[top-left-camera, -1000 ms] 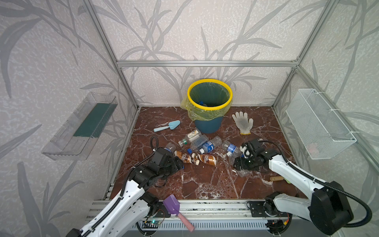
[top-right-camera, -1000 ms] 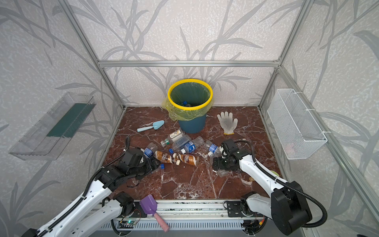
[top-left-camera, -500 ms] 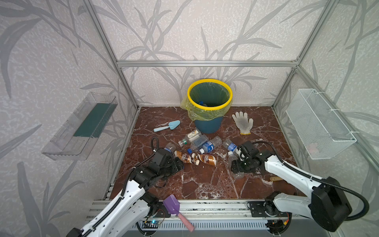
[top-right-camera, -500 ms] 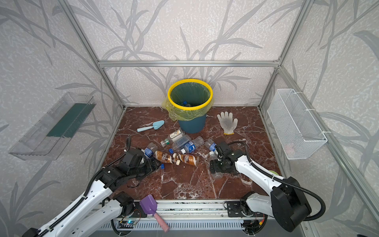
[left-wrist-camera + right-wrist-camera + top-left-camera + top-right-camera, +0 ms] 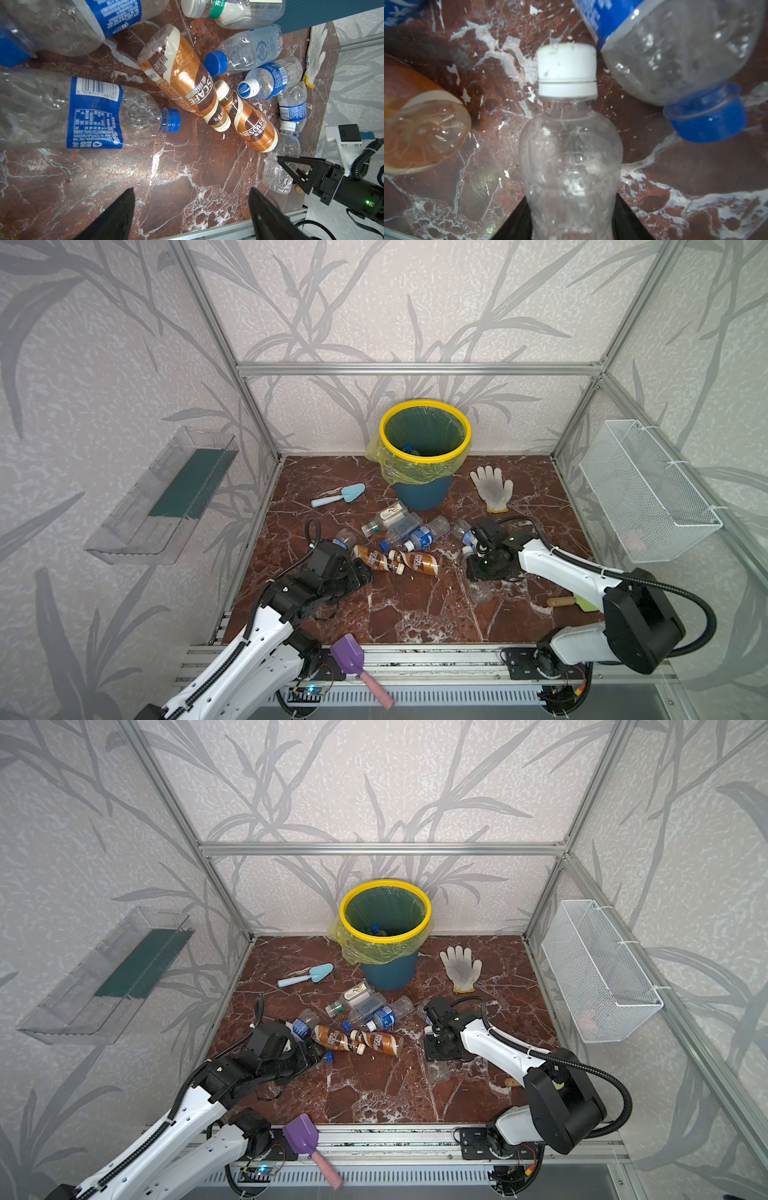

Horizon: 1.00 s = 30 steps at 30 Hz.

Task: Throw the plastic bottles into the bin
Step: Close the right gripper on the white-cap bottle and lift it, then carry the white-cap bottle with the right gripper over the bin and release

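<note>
The right claw is closing on a small clear plastic bottle with a white cap, around its fat middle. The bottle lies on the red-brown marble tabletop, at the right side of the heap of plastic bottles, and its cap points toward the far side. Just beside it are a clear bottle with a blue cap and the round end of a brown-swirled bottle. The left claw is wide open and holds nothing. It hangs over bare tabletop, near a squashed clear bottle with a blue label. The round teal-blue bin with a yellow rim stands at the far middle of the tabletop, behind the heap. A blue cap shows inside it. I think the job now is to lift this one bottle and carry it to the bin. It is best to go straight up once the claw has shut, so the bottle does not bump its two neighbours and roll them away. The plastic looks thin, so it may squash and slip, and a slow, steady lift seems wise. Then it should go high over the yellow rim, and the claw should let go only above the middle of the hole.
</note>
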Motion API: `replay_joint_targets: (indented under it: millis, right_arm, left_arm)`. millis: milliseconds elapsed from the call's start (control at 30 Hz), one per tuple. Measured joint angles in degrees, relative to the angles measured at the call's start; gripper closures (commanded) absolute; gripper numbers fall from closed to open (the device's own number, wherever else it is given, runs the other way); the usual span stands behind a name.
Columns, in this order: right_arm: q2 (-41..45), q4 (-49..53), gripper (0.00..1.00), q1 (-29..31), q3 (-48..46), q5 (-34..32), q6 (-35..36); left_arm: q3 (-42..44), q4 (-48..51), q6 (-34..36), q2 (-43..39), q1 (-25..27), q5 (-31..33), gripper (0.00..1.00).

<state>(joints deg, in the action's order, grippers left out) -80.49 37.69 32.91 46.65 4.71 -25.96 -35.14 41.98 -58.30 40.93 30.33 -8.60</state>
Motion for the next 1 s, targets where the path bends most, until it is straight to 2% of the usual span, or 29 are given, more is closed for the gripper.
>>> replay_joint_targets:
  millis: [400,567,667,733,800,867,1000]
  right_arm:
    - [10.5,1.3,0.49,11.3,-7.1,-1.3,-7.8]
    - [17.2,1.2,0.48,11.6,-7.6,-2.8,-10.1]
    - [20.2,1.8,0.49,10.9,-4.1,-4.8,-9.4]
    - [18.6,4.0,0.48,8.8,4.7,-4.6,-7.5]
    - [12.5,5.2,0.42,5.7,21.9,-5.0,-4.1]
    - [4.0,4.4,0.26,3.7,41.5,-5.7,-1.2]
    - [-15.3,11.1,0.08,1.5,81.9,-8.6,2.3]
  left_arm:
    - [0.0,-0.5,0.0,1.9,0.0,-0.3,0.14]
    - [0.0,-0.4,0.2,2.6,0.0,-0.4,0.15]
    - [-0.1,-0.4,0.3,2.7,0.0,-0.3,0.14]
    - [-0.3,-0.2,0.7,2.8,0.0,-0.3,0.15]
    - [-1.2,0.0,1.0,3.1,0.0,0.0,0.15]
    - [-2.6,0.1,1.4,3.7,0.0,0.4,0.14]
    - [-7.4,0.8,2.6,6.3,0.0,1.0,0.14]
